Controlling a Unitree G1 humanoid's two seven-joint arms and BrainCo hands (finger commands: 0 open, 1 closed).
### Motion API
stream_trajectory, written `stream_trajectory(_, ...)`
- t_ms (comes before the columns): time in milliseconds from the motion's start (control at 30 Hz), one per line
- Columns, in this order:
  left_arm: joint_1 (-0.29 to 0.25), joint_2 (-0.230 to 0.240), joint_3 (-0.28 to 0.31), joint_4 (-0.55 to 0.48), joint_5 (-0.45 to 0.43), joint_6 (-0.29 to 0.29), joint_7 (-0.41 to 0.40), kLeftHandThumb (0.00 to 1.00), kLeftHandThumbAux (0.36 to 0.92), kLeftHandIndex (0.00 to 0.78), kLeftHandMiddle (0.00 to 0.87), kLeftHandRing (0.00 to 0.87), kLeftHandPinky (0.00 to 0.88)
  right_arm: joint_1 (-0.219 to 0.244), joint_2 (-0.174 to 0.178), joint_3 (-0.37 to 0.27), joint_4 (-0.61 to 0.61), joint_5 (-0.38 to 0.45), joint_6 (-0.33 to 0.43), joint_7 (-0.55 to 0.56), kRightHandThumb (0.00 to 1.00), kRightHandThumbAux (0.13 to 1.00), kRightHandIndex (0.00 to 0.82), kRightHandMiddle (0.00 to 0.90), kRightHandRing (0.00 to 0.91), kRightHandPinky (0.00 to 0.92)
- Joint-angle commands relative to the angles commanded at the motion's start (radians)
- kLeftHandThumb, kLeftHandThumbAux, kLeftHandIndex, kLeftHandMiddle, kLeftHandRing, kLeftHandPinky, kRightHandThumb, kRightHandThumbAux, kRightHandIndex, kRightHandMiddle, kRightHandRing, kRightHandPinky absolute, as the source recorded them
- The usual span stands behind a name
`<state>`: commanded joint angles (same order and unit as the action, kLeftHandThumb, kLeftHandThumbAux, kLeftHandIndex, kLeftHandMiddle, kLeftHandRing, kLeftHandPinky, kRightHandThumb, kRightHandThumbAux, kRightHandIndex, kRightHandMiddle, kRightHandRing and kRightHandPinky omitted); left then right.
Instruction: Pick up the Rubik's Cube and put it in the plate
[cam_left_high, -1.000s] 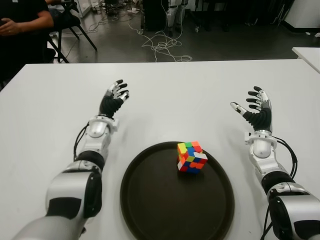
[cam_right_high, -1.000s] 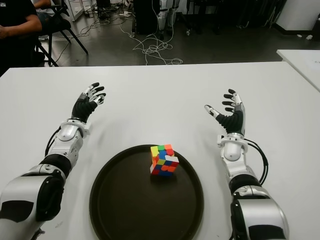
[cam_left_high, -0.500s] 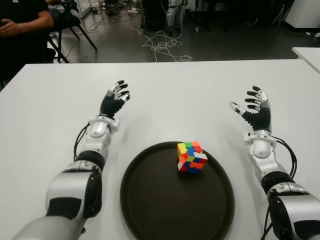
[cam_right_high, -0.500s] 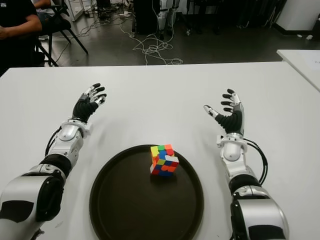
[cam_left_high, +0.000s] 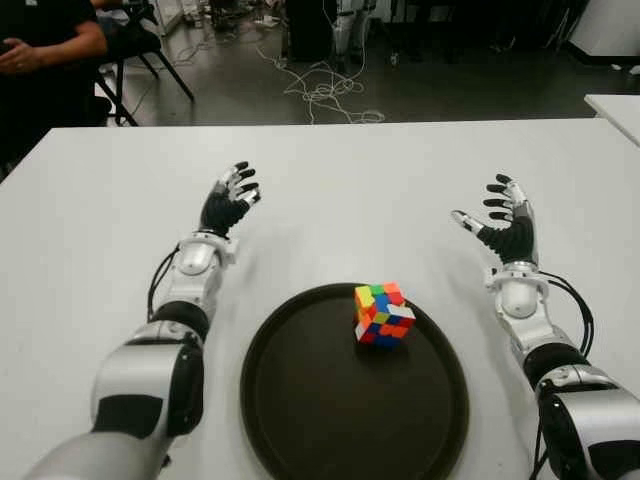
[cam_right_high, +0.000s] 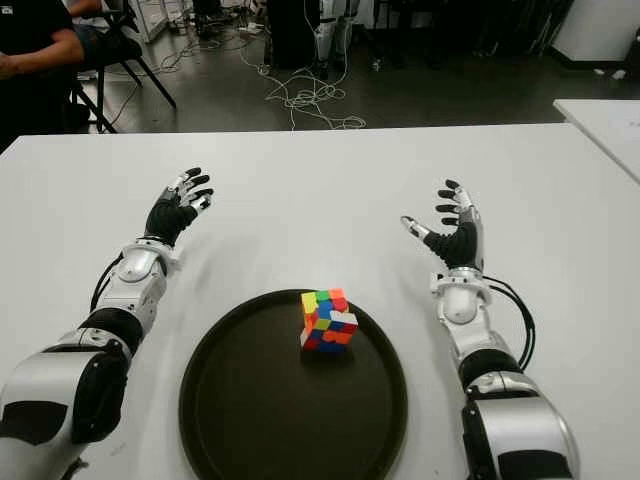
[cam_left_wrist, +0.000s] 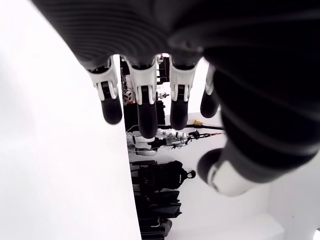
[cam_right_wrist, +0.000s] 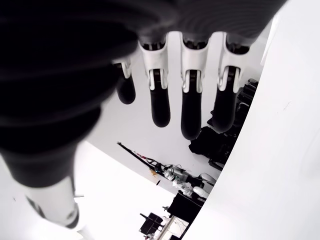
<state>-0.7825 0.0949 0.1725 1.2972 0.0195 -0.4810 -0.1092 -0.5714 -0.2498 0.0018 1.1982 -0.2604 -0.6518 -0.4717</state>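
The scrambled multicoloured Rubik's Cube (cam_left_high: 384, 314) already sits in the round dark-brown plate (cam_left_high: 300, 420), so with both the left hand (cam_left_high: 229, 198) and right hand (cam_left_high: 503, 222) spread wide and holding nothing, a careless sweep inward could knock it out.

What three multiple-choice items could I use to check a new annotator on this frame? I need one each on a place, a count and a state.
1. Where is the Rubik's Cube?
A. In the left hand
B. On the dark plate, toward its far rim
C. On the white table beside the plate

2. How many plates are on the white table?
A. One
B. Two
C. Three

3. What state is the right hand in?
A. Shut on the cube
B. Curled into a fist
C. Open, fingers spread, holding nothing

Answers: 1 B, the cube sits inside the plate's rim with both hands clear of it. 2 A, only one round dark plate shows. 3 C, the right wrist view shows spread fingers with nothing between them; the left hand, beyond the plate on its left, is open too.
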Motion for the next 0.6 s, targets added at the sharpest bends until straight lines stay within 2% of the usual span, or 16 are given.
stream_trajectory(233,0.0,-0.002,-0.001,0.001,0.0,0.001,0.004,0.046,0.753,0.081,0.148,0.135,0.13,-0.002,-0.005,0.004,0.008,-0.011,-0.007,-0.008,0.089,0.713,0.173,0.26,0.294,0.341)
stream_trajectory(600,-0.001,-0.004,0.003,0.002,-0.006,0.002,-0.006,0.068,0.766,0.083,0.15,0.137,0.134,-0.005,-0.007,0.001,0.02,-0.006,-0.005,0.002,0.101,0.723,0.173,0.261,0.295,0.34)
